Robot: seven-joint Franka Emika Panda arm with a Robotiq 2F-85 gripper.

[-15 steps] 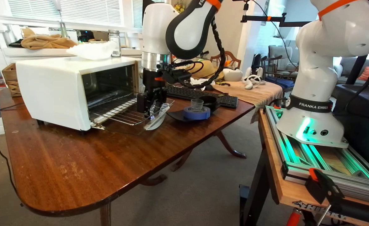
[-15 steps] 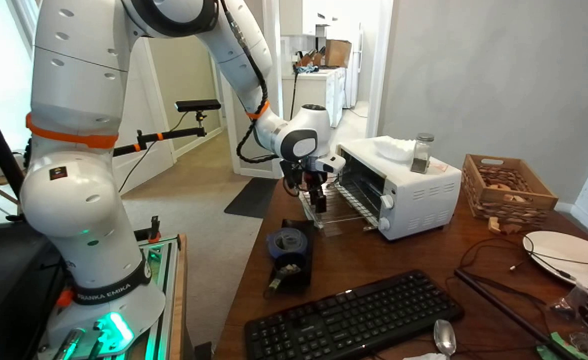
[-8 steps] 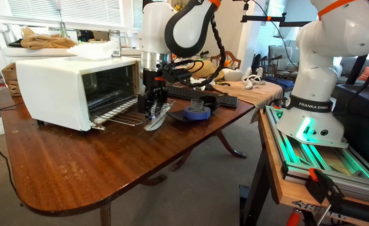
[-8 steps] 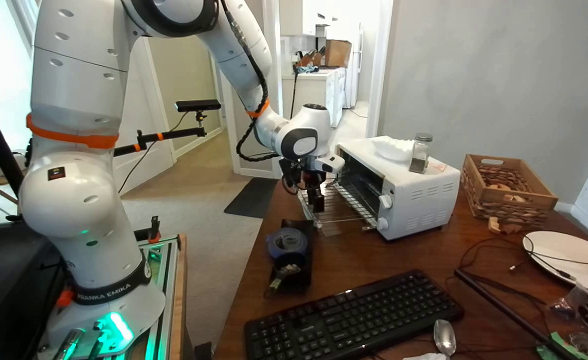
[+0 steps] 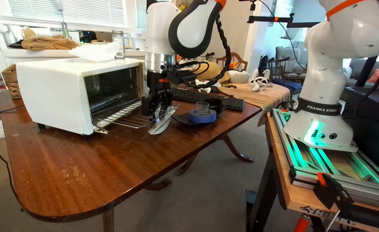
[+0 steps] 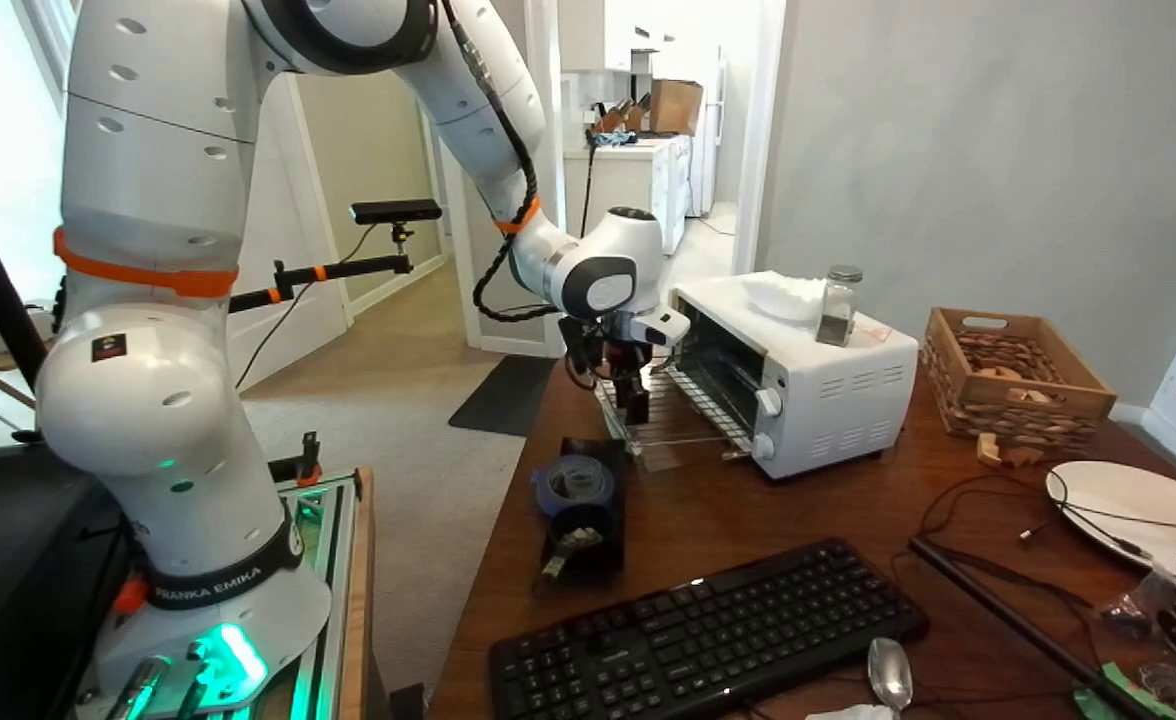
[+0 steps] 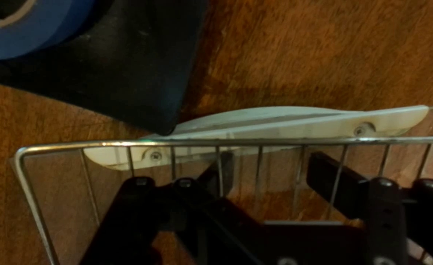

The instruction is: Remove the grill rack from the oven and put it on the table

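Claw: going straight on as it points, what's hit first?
Probably the grill rack below; in the wrist view it overlaps the fingertips, so depth is unclear. If they're past it, the open oven door likely comes next.

At six o'clock the wire rack [image 7: 260, 142] crossed the spread jaws of the tool [image 7: 270, 180]; a pale handle [image 7: 305, 129] reached toward three; blue tape [image 7: 50, 35] lay at ten.

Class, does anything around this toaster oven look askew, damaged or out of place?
Yes, two things. In the wrist view the grill rack looks askew: its outer edge runs at an angle to the door handle. In an exterior view the wooden table has pale scuffs, as if its polish had worn away.
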